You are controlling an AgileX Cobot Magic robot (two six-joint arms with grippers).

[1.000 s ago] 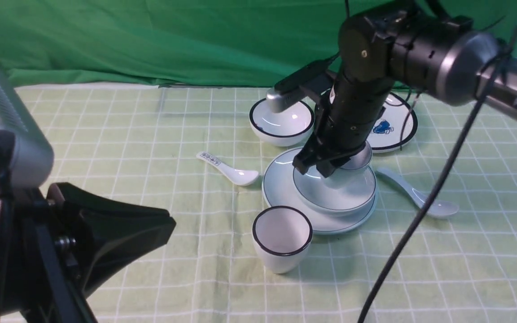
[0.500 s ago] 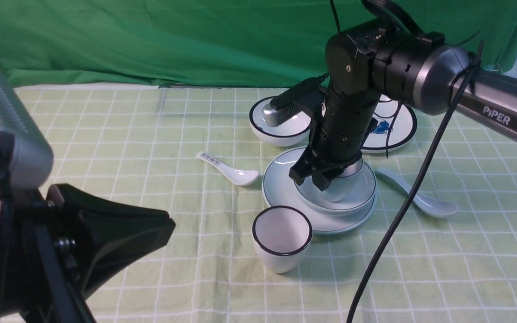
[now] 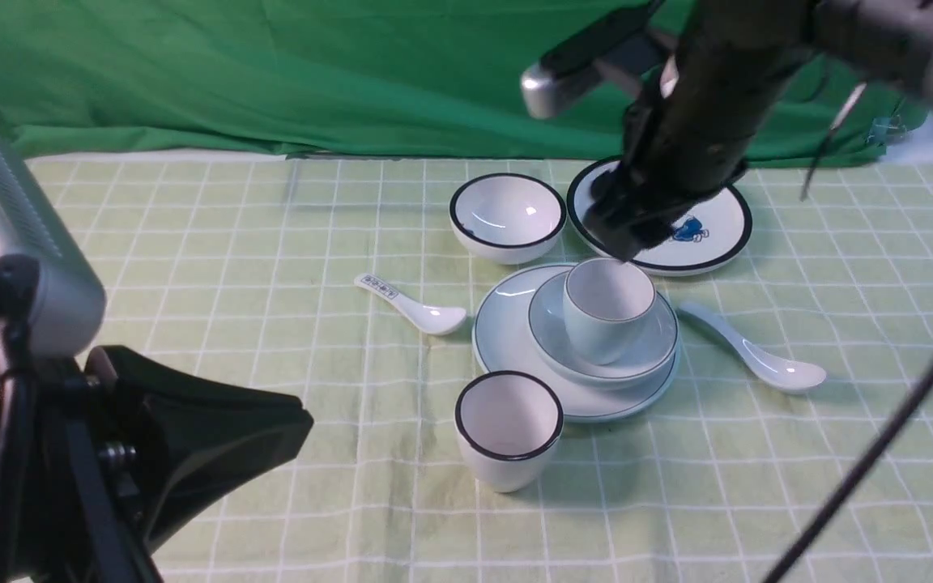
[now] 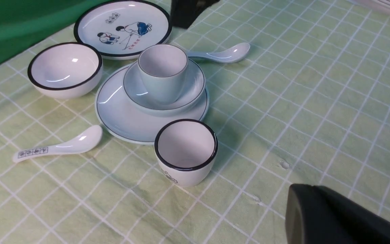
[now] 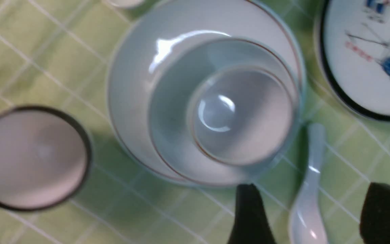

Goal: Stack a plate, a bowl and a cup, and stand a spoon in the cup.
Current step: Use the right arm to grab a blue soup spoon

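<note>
- cup sits in bowl on plate: stack looks done.
- spoon lies on table, right of stack: still to stand.
- right jaws apart, empty; left jaws together.

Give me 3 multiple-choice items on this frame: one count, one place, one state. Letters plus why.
1. How many spoons lie on the cloth?
A) one
B) two
C) three

2. Where is the pale cup?
A) on the bare cloth
B) in the pale bowl on the plain plate
C) on top of a spoon

3. The right gripper is:
A) shut on the cup
B) shut on a spoon
C) open, holding nothing

Key:
1 B, a plain spoon and a printed spoon lie either side of the plate.
2 B, the cup sits in the bowl, and the bowl sits on the plate.
3 C, its jaws stand apart, gripping nothing.
</note>
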